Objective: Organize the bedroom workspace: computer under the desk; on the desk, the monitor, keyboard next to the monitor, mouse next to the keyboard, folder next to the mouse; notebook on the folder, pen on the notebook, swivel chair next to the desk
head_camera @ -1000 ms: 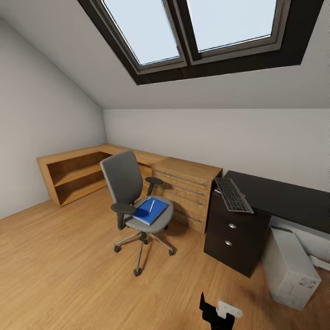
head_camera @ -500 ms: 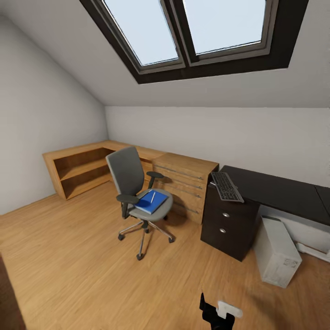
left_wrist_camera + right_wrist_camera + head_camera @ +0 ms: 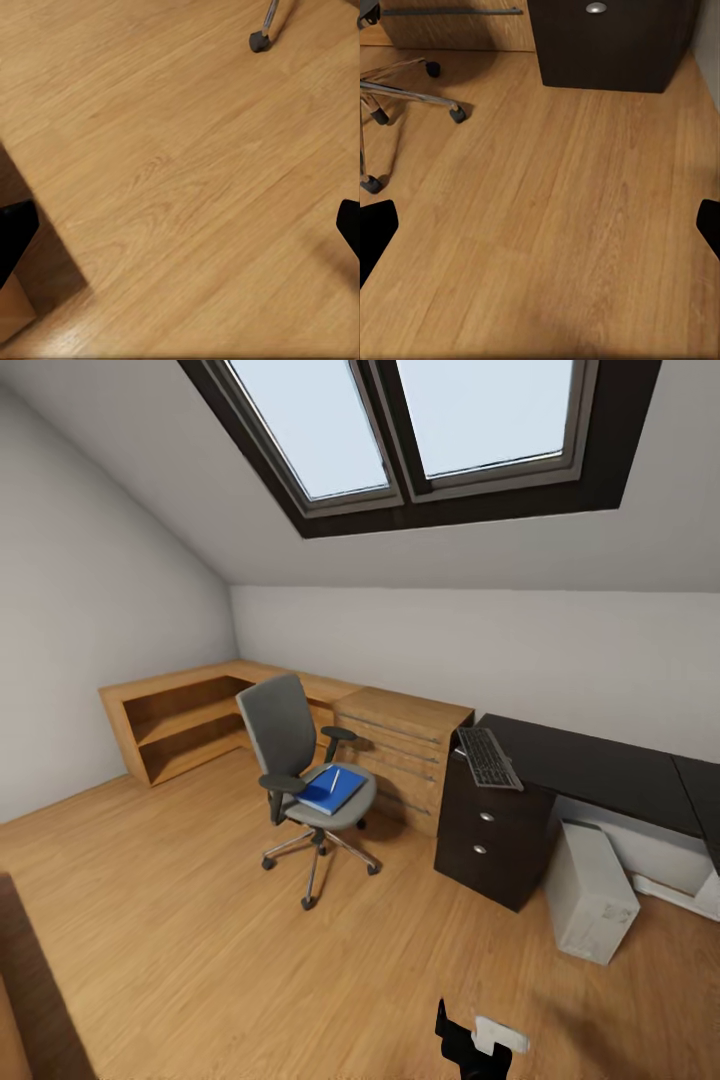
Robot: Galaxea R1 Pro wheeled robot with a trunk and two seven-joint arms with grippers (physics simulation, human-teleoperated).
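A grey swivel chair (image 3: 285,740) stands on the wooden floor, left of the dark desk (image 3: 600,765). On its seat lies a blue folder or notebook (image 3: 331,790) with a pen (image 3: 334,780) across it. A grey keyboard (image 3: 487,757) rests on the desk's left end, above the dark drawers (image 3: 490,840). The white computer tower (image 3: 590,890) stands on the floor under the desk. My left gripper (image 3: 180,229) is open over bare floor near a chair caster (image 3: 260,39). My right gripper (image 3: 540,229) is open over the floor, facing the dark drawers (image 3: 607,41).
A wooden drawer unit (image 3: 400,755) and a low corner shelf (image 3: 175,725) line the wall behind the chair. A dark brown furniture edge (image 3: 30,980) sits at the near left. A black-and-white part of my arm (image 3: 478,1042) pokes in at the bottom. The sloped ceiling holds a skylight (image 3: 420,430).
The whole head view has shifted: the camera has backed away, so chair, desk and computer look smaller. A dark furniture edge has come into sight at the near left.
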